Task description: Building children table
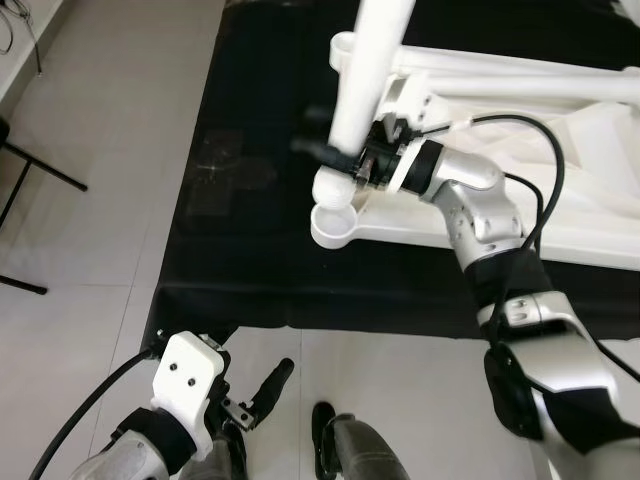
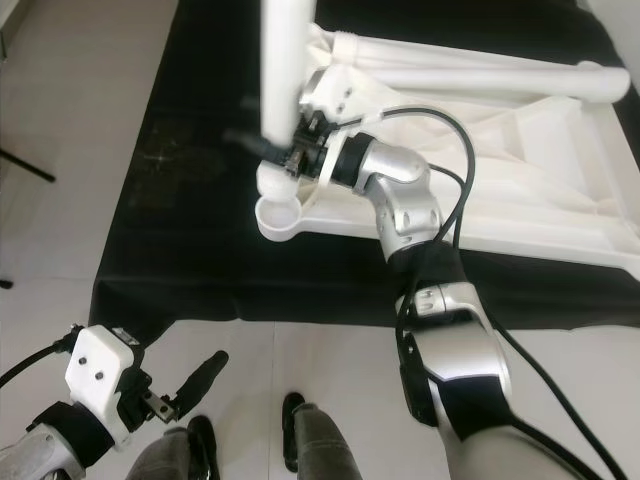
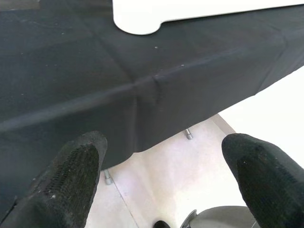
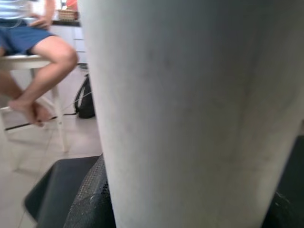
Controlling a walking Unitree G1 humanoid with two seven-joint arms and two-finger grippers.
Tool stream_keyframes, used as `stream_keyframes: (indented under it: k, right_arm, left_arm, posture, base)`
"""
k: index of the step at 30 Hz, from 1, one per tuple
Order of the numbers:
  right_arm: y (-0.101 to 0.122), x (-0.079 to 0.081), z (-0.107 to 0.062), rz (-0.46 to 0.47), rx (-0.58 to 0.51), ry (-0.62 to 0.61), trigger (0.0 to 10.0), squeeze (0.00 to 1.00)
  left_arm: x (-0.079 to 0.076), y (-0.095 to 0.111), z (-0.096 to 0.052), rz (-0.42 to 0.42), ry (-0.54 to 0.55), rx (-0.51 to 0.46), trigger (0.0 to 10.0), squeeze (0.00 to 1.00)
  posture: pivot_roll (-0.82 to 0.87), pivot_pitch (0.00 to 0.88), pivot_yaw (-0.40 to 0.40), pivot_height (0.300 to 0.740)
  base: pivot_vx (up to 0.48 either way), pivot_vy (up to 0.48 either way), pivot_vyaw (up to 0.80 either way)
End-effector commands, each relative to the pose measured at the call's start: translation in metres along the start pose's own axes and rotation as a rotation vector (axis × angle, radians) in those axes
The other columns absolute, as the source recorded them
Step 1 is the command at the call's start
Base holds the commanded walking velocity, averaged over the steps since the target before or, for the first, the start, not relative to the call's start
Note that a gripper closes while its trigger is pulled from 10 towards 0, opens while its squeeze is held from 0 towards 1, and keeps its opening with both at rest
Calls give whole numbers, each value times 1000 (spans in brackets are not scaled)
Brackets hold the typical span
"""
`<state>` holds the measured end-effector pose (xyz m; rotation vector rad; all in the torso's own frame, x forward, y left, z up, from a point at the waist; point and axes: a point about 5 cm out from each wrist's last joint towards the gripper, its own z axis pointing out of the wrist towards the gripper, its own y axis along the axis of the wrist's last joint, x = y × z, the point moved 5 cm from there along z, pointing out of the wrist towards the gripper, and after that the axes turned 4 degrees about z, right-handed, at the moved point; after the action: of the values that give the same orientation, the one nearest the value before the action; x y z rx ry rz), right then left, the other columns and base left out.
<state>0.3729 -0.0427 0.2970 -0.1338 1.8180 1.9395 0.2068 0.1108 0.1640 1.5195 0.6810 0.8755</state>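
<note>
We have the white table leg (image 1: pixel 368 70) standing nearly upright, its long axis vertical, rounded lower end just above the round corner socket (image 1: pixel 334 225) of the upturned white tabletop (image 1: pixel 590 235) on the black cloth (image 1: pixel 250 250). Our right gripper (image 1: pixel 340 155) is clamped around the leg low down. The step looks like seating the leg; next we would lower it straight into the socket. Our left gripper (image 3: pixel 161 166) hangs spread wide and empty by the cloth's edge.

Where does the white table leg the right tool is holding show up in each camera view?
Left eye: white table leg upright, upper centre.
Right eye: leg, upper left of centre.
Left wrist: not in it.
Right wrist: leg up close between the fingers.
Shared landmark: round socket on the tabletop corner.
</note>
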Motion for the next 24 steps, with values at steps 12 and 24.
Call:
stream_keyframes:
  k: [12, 24]
  right_arm:
    - [-42, 23, -6, -75, 238, 111, 10000, 0]
    - [-34, 55, -6, 6, 205, 324, 10000, 0]
  left_arm:
    - [-4, -7, -2, -25, -3, 21, 10000, 0]
    - [-4, -6, -1, -27, -3, 15, 10000, 0]
  posture:
    - [-194, 309, -99, 740]
    - [-202, 311, -105, 740]
  base:
    - [0, 0, 0]
    - [0, 0, 0]
